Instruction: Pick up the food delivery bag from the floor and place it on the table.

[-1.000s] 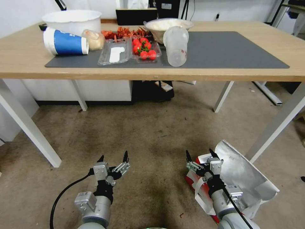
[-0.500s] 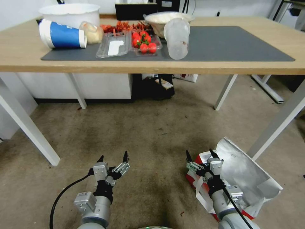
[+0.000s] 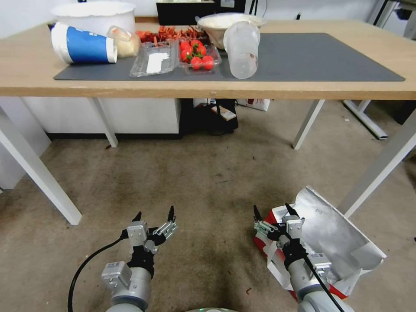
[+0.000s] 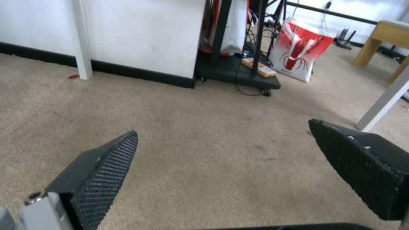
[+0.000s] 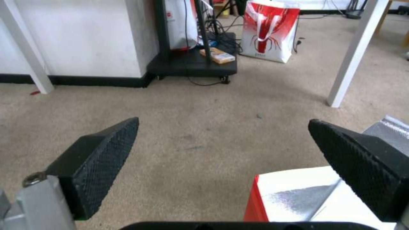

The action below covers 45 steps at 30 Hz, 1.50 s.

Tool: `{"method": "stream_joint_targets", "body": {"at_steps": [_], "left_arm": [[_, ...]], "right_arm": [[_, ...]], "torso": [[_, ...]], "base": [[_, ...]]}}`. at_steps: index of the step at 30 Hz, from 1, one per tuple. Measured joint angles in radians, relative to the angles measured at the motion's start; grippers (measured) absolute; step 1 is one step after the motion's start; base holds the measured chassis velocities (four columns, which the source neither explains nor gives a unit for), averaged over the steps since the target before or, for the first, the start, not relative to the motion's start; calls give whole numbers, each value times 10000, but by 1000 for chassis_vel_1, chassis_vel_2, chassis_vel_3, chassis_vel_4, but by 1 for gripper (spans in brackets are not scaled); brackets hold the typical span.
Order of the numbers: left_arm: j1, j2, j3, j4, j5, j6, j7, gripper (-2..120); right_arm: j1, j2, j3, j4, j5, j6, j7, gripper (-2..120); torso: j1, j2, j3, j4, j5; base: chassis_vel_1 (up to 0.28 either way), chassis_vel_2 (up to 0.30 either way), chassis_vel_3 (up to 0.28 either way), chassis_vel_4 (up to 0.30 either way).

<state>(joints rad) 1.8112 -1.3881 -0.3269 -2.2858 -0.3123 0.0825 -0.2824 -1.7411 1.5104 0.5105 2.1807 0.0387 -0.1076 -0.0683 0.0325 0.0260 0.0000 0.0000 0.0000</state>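
Note:
The food delivery bag (image 3: pixel 333 236) lies on the floor (image 3: pixel 208 182) at the lower right, white and red outside, its silver foil flap spread open; its near corner (image 5: pixel 298 198) appears in the right wrist view. My right gripper (image 3: pixel 272 211) hovers open over the bag's left edge, nothing between its fingers (image 5: pixel 102 159). My left gripper (image 3: pixel 154 213) is open and empty above bare carpet, well left of the bag. The table (image 3: pixel 26 65) with its dark grey mat (image 3: pixel 312 56) spans the far side.
On the mat stand a blue-and-white tub (image 3: pixel 82 44), clear trays with tomatoes (image 3: pixel 197 56), a plastic cup (image 3: pixel 241 50) and bowls. White table legs (image 3: pixel 37 173) (image 3: pixel 377 167) flank the floor space. A red-and-white crayfish bag (image 5: pixel 269 30) and a black cart (image 5: pixel 191 60) sit under the table.
The head view has shifted slightly, so the table sits a little higher in the picture. Both grippers and the bag hold their places.

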Motion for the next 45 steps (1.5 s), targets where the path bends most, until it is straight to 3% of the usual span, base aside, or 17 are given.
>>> {"method": "stream_joint_targets", "body": {"at_steps": [34,40,45], "left_arm": [[-12,4,-44,270,118,-697,344,100],[27,5,-40,270,161,-783,376,100],[23,-55,-27,269,195,-787,381,100]], "right_arm": [[0,-60,32,81,99,76,0,100],[-32,-198,110,200,200,87,2,100],[-121,-852,461,802,284,240,-81,100]], "torso": [[13,61,-1,0,0],[13,64,-1,0,1],[14,67,0,-1,2]], "base": [[0,0,0,0],[0,0,0,0],[0,0,0,0]]}}
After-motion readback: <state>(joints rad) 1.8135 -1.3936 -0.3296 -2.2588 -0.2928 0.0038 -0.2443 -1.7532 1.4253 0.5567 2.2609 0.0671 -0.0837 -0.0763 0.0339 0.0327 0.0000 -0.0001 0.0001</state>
